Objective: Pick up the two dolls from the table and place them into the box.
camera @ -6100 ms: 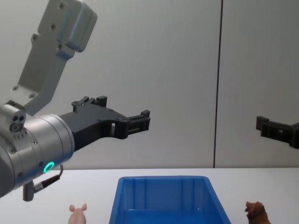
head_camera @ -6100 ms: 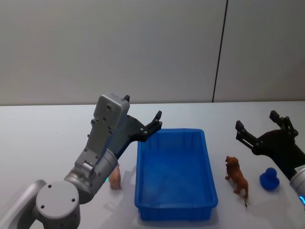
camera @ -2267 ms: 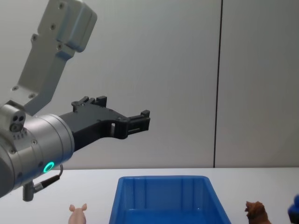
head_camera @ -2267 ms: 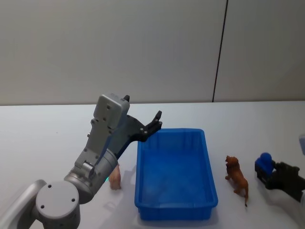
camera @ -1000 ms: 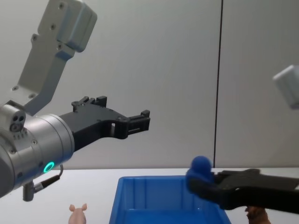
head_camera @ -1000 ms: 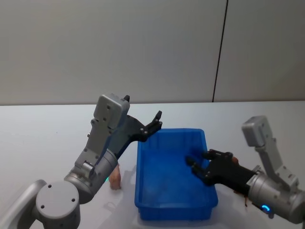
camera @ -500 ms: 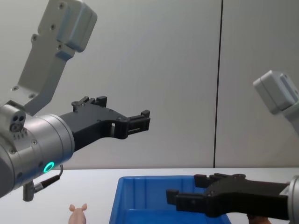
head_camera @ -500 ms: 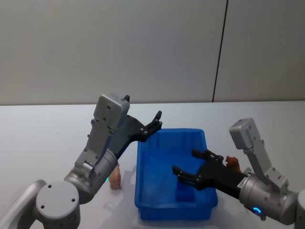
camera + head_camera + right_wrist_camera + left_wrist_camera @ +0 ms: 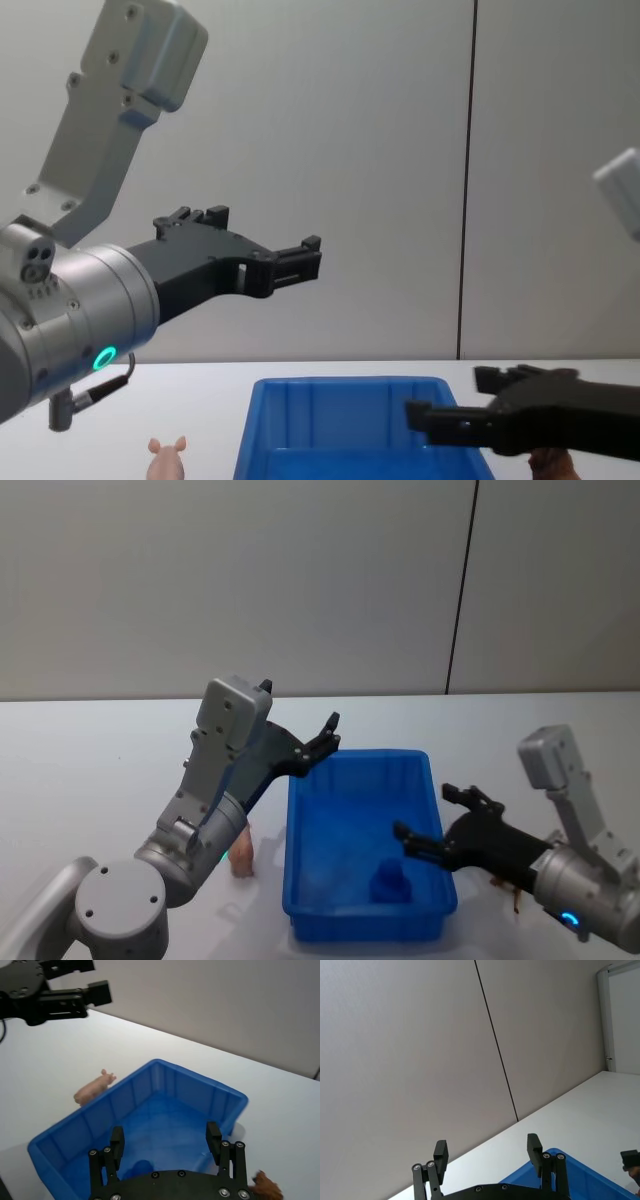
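Currently we see the left end effector [image 9: 300,706] raised in the air above the far-left corner of the box [image 9: 360,756], fingers apart, nothing between them. Its wrist view has the same spread fingers [image 9: 534,1142] aimed at the grey wall [image 9: 420,1060] behind the tabletop [image 9: 80,770].

The right end effector [image 9: 428,813] hangs over the right side of the box, toward the near edge of the tabletop. Fingers are wide apart and empty. From the chest view it [image 9: 450,395] sits just above rim height of the box [image 9: 345,383].

Dolls:
- The pig [image 9: 240,852] stands on the tabletop just beside the box's left wall, outside it, and the right wrist view confirms that [image 9: 94,1089].
- The brown animal [image 9: 265,1187] is on the tabletop right of the box, outside it, mostly hidden behind the right arm. We only get a leg [image 9: 516,898] from the head view.

A small blue toy [image 9: 390,882] lies on the box floor toward the near wall, below the right end effector. Neither doll is in the box yet.
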{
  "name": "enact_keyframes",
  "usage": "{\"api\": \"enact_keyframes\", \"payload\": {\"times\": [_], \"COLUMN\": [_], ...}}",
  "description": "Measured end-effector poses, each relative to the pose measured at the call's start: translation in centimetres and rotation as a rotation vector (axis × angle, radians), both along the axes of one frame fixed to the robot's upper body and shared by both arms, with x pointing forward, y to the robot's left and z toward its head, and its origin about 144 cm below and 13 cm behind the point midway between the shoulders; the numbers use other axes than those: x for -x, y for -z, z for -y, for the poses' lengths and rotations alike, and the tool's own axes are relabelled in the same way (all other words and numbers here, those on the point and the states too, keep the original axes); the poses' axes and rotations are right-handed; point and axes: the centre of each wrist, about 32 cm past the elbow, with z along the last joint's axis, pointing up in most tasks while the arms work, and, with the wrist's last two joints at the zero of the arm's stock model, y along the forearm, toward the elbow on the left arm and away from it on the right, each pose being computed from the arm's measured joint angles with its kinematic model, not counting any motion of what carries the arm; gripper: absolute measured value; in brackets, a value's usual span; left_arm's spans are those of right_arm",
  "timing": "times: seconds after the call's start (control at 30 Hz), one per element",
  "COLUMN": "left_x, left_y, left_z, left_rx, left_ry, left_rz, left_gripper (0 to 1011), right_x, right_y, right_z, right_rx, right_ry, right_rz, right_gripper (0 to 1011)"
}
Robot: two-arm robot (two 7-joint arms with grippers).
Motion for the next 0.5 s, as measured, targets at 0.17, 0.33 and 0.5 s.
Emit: {"api": "enact_keyframes", "payload": {"times": [0.17, 0.33, 0.5], "left_x": [0.0, 0.0, 0.0], "left_y": [0.0, 0.0, 0.0], "left_z": [0.0, 0.0, 0.0], "left_rx": [0.000, 0.000, 0.000], "left_ry": [0.000, 0.000, 0.000], "left_rz": [0.000, 0.000, 0.000], "left_gripper": [1001, 1001, 1001], "right_x": [0.4, 0.8, 1.2], "right_y": [0.1, 0.2, 0.4], "right_z": [1.4, 2.6, 3.7], "right_rx": [0.010, 0.022, 0.036], "right_ry": [0.049, 0.098, 0.136], "right_rz": [-0.016, -0.041, -0.062], "right_gripper": [1001, 1001, 1001]}}
